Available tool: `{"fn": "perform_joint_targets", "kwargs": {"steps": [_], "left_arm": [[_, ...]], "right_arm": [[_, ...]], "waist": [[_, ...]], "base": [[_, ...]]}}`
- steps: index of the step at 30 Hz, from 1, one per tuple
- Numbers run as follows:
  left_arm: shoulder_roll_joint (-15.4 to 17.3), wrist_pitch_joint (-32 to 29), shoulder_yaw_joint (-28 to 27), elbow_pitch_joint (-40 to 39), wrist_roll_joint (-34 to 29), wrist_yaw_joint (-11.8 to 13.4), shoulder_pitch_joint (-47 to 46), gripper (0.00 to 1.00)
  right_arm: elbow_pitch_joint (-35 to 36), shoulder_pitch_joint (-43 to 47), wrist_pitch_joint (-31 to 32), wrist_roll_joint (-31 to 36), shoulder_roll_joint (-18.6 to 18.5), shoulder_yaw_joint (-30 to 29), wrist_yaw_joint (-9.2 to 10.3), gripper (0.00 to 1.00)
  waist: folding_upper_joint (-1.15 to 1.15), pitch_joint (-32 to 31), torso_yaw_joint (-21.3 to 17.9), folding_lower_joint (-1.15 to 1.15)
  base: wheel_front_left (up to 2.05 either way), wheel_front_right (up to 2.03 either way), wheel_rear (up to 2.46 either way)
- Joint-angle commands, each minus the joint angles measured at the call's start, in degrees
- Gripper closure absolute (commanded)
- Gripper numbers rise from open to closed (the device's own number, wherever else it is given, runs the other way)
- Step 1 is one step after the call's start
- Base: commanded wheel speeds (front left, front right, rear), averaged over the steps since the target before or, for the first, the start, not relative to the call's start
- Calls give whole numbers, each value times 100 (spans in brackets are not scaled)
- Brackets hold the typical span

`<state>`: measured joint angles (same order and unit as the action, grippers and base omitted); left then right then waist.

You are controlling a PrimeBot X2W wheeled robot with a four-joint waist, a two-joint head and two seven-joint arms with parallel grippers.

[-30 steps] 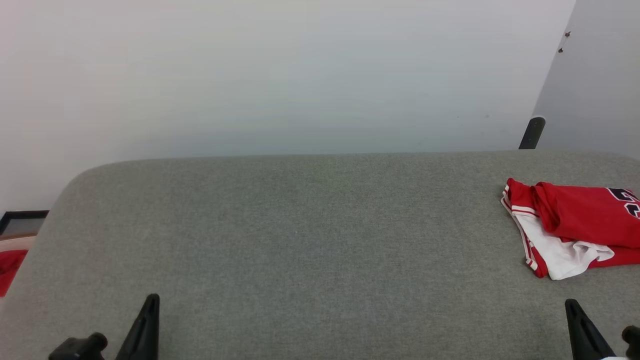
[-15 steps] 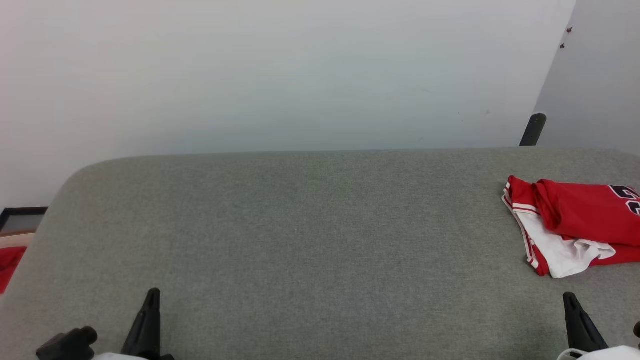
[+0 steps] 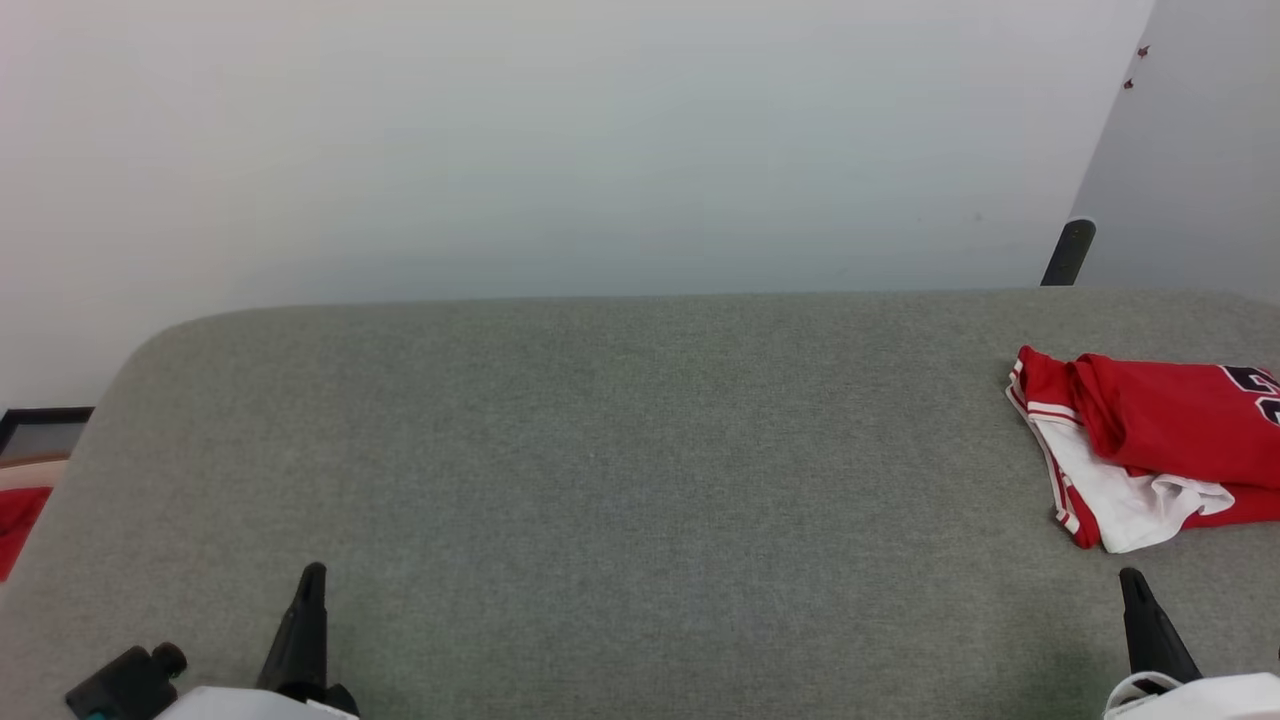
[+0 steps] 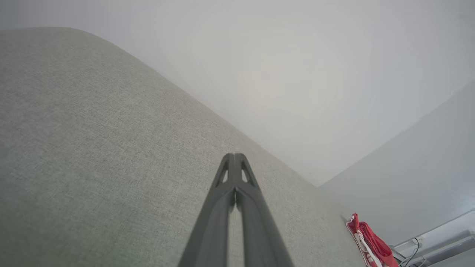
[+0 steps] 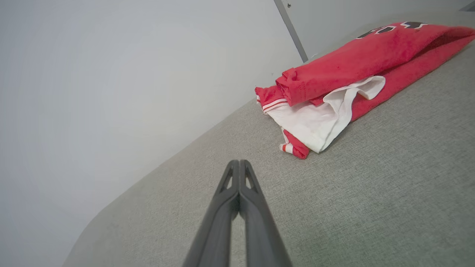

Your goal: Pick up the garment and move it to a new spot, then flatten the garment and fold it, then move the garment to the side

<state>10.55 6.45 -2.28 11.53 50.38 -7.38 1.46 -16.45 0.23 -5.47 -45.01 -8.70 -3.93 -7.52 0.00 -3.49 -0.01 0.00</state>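
Garment lies folded at right end of pad, clipped by head-view frame. Left gripper, right gripper: all 2 pinched closed, nothing held, parked at near edge.
Risk: white sleeve sticks out loose near right gripper, could be snagged and fold undone. Red scrap off left edge could be mistaken for target.
Pad grey, woven, corner rounded. Plain white wall behind; dark post far right.

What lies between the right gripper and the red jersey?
Bare grey upholstery separates the right gripper from the red jersey; the right wrist view shows it.
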Motion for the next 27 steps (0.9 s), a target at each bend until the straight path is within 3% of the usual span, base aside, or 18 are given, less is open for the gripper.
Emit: {"fn": "perform_joint_targets", "kwargs": {"steps": [1, 27], "left_arm": [[10, -44, -51, -53, 187, -6, -155, 100], [-282, -527, -200, 61, 1706, -10, -407, 100]], "right_arm": [[101, -191, 39, -204, -8, -47, 1, 100], [164, -388, 485, -1918, 218, -132, 2, 100]], "waist": [[0, 7, 0, 0], [0, 111, 0, 0]], "base": [[0, 0, 0], [0, 0, 0]]}}
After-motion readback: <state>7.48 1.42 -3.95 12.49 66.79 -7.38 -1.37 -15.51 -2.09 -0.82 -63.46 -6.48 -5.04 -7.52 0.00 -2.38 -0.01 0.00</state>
